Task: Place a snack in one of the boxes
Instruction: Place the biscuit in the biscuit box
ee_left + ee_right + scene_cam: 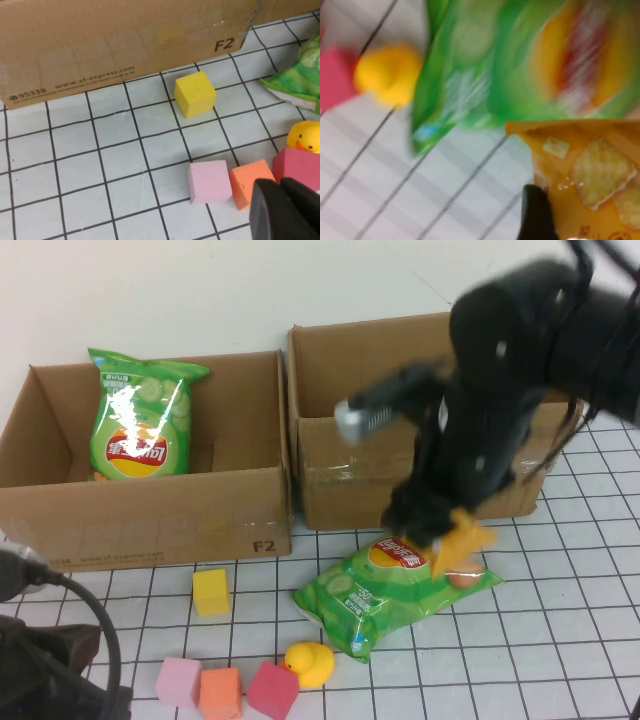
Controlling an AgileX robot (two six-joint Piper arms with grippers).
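The bench (pixel 590 640) is white, ruled with a grid of thin black lines. Beyond the bench's far edge rises a plain off-white wall (pixel 200 290), evenly lit. Soft light leaves only faint shadows on the bench.

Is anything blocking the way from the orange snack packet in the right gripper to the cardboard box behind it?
Nothing visible does. The right gripper holds the small orange snack packet above the green chip bag, just in front of the right open cardboard box. Only the box's front wall must be cleared. The left gripper sits parked near the foam cubes.
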